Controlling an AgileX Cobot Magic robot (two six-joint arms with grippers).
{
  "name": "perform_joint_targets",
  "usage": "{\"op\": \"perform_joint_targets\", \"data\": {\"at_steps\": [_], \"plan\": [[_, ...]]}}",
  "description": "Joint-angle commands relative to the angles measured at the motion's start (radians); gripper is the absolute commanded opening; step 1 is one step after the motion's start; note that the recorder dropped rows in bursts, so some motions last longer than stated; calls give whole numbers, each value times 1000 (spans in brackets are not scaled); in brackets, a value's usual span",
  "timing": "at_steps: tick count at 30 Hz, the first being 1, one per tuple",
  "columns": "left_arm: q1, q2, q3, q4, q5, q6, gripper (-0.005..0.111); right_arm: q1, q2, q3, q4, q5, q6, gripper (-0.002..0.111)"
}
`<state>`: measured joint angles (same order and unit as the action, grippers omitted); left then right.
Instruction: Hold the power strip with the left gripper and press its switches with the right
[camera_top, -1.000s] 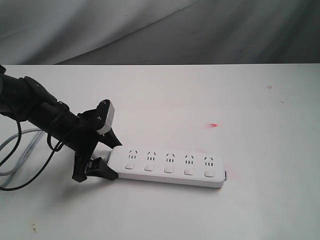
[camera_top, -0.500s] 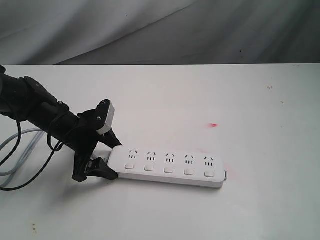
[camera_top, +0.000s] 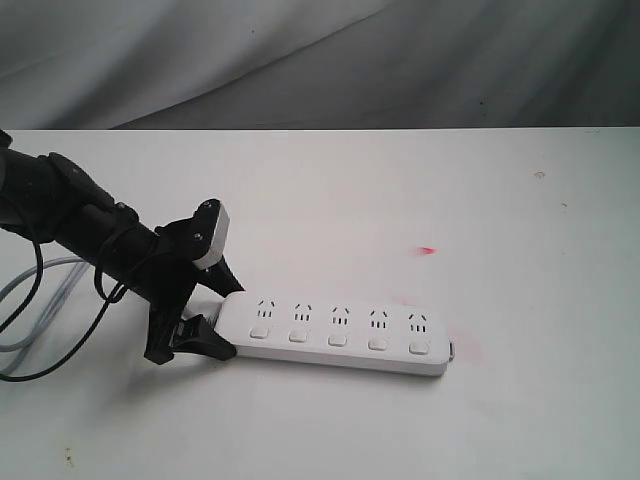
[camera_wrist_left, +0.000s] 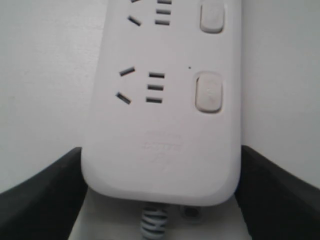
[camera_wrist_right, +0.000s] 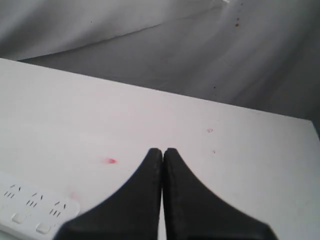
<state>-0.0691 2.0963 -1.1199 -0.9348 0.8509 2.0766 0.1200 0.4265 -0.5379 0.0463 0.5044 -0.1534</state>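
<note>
The white power strip (camera_top: 340, 335) lies flat on the white table, its five switches (camera_top: 338, 340) in a row along its near edge. My left gripper (camera_top: 230, 320) is shut on the strip's left, cord end, one black finger on each long side. In the left wrist view the strip (camera_wrist_left: 160, 130) fills the space between both fingers (camera_wrist_left: 40, 197), with one switch (camera_wrist_left: 208, 91) close by. My right gripper (camera_wrist_right: 162, 151) is shut on nothing, above the table and off the strip's far end (camera_wrist_right: 35, 215). It is out of the exterior view.
The grey cord (camera_top: 30, 300) loops off the table's left side behind the left arm, and its ribbed collar (camera_wrist_left: 152, 222) shows in the left wrist view. A small red mark (camera_top: 428, 250) lies on the table beyond the strip's right end. A grey cloth hangs behind.
</note>
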Motion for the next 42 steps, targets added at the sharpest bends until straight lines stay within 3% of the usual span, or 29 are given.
{"op": "perform_joint_targets", "data": {"at_steps": [1,7,12,16,21,27,36,42], "plan": [[-5,0,-2,31,-2,0,68,38,144,-157,-54,39,4,0],[-5,0,-2,31,-2,-2,68,168,321,-268,-63,31,4,0],[-5,0,-2,31,-2,-2,68,315,491,-323,-63,129,-5,0],[-5,0,-2,31,-2,-2,68,407,631,-401,5,194,-149,0],[-5,0,-2,31,-2,2,68,428,795,-551,188,285,-431,0],[-5,0,-2,31,-2,2,68,430,1029,-743,371,399,-638,0],[-5,0,-2,31,-2,-1,68,439,1255,-808,422,308,-671,0],[-5,0,-2,31,-2,-1,68,520,1346,-808,416,200,-868,0]]}}
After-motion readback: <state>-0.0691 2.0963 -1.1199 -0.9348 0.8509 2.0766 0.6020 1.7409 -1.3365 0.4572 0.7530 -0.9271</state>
